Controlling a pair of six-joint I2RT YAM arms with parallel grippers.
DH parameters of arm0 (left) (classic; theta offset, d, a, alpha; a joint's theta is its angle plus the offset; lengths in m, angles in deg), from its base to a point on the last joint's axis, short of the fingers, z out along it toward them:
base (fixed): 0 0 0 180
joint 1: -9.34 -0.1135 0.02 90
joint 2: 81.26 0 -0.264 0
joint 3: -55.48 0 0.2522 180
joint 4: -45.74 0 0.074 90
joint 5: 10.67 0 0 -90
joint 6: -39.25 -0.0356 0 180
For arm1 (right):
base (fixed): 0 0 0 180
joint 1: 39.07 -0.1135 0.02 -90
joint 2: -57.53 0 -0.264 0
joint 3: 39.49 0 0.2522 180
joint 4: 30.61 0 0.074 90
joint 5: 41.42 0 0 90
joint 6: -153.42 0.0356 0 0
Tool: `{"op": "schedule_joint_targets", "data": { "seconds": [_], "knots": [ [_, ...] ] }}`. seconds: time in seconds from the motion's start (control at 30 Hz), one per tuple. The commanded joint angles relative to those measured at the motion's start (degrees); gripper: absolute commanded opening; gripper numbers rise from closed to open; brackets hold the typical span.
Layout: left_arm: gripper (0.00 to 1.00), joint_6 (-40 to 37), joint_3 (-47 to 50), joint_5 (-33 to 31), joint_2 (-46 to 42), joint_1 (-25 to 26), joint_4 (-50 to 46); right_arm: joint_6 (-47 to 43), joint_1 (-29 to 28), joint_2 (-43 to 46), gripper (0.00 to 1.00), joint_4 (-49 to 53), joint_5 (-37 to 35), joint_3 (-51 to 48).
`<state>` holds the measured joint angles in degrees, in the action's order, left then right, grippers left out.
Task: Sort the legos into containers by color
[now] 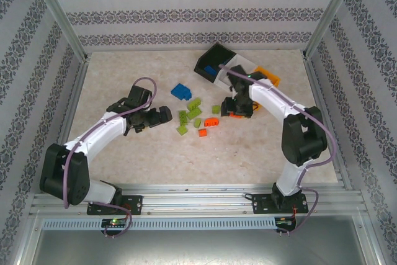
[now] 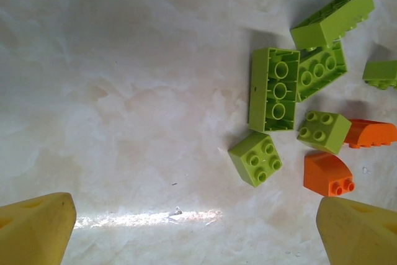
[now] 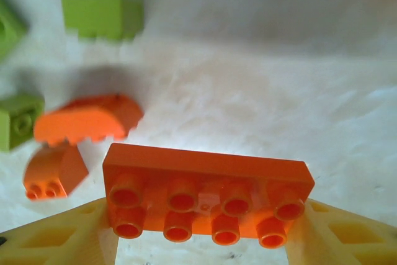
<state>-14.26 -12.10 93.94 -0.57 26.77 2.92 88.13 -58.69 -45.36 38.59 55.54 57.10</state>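
My right gripper (image 3: 201, 231) is shut on a flat orange lego plate (image 3: 208, 184) with eight studs, gripped by its two short ends and held above the table. Below it lie two orange legos (image 3: 87, 122) and lime green ones (image 3: 102, 15). From above, the right gripper (image 1: 236, 112) hangs just in front of the containers: black (image 1: 213, 61), white (image 1: 240, 65) and orange-yellow (image 1: 268, 77). My left gripper (image 2: 198, 234) is open over bare table, left of a cluster of lime green legos (image 2: 275, 89). A small green lego (image 2: 255, 158) is nearest it. In the top view the left gripper (image 1: 162, 115) faces the pile.
A blue lego (image 1: 181, 91) lies apart, behind the green cluster (image 1: 189, 115). Blue bricks sit inside the black bin. Two orange legos (image 1: 211, 123) lie between the grippers. Patterned walls and metal posts (image 1: 65, 20) enclose the table.
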Motion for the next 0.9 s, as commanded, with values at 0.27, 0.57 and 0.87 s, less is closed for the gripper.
{"op": "schedule_joint_targets", "data": {
  "seconds": [0.27,0.57,0.87],
  "knots": [
    [1.0,-0.2,-5.9,1.7,5.6,-0.7,1.3,-1.5,15.1,-8.3,0.64,0.2,3.2,16.0],
    [1.0,-1.5,-10.8,-0.6,8.4,-0.7,-1.0,-3.5,19.9,-20.2,0.65,2.8,0.8,30.5],
    [1.0,-1.3,-13.9,-1.6,10.4,-0.7,-1.6,-4.0,22.1,-26.7,0.76,4.6,2.0,38.4]
  ]
}}
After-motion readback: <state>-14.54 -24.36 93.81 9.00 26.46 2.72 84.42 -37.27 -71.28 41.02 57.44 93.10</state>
